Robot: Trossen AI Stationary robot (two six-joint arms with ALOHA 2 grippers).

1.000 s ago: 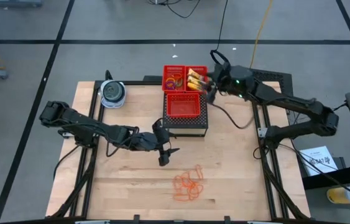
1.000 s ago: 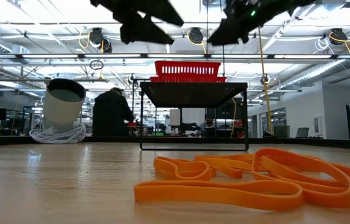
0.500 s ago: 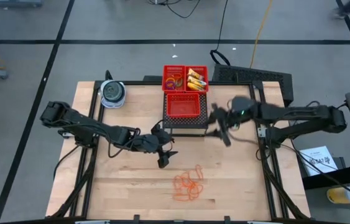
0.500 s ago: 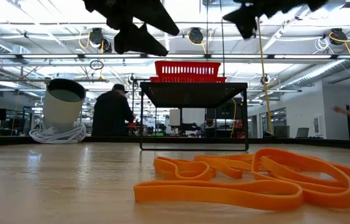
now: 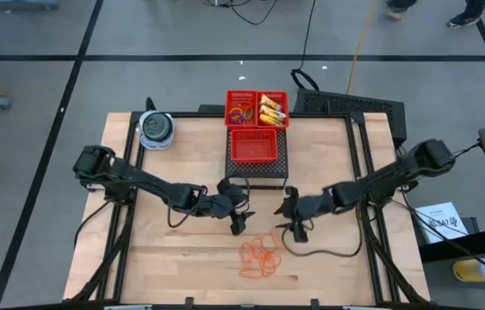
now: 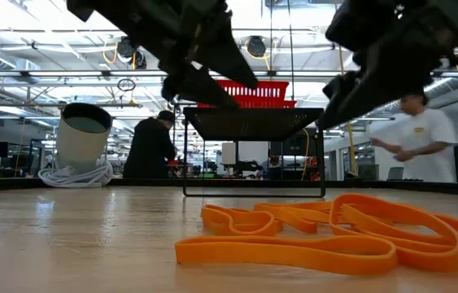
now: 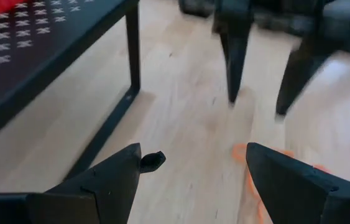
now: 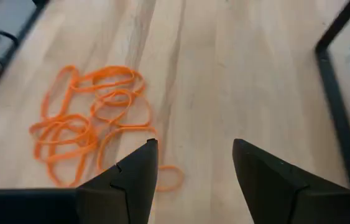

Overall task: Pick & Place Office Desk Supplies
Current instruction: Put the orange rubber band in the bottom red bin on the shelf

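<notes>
Overhead and level views of a wooden worktop (image 5: 173, 258) bearing a black mesh stand (image 5: 257, 172) at the middle of its far edge. A single red mesh basket (image 5: 252, 146) sits on the stand, and a divided red basket (image 5: 258, 108) lies just behind it. One compartment of the divided basket holds coloured rings (image 5: 241, 111); the other holds yellow packets (image 5: 270, 109). A round blue-grey container (image 5: 155, 127) stands at the far left corner.

A loose heap of orange rubber bands (image 5: 259, 254) lies near the middle of the front edge, flat on the wood and touched by neither arm.

The left gripper (image 5: 238, 226) hangs above the worktop between the stand and the bands, on the bands' left side, its fingers (image 7: 114, 177) spread wide with nothing between them. The right gripper (image 5: 296, 229) hangs just beside it on the bands' right side, its fingers (image 8: 128, 174) likewise apart and empty. The two grippers face each other across a narrow gap.

In the level view, two people (image 6: 149, 146) show in the room beyond the table.
</notes>
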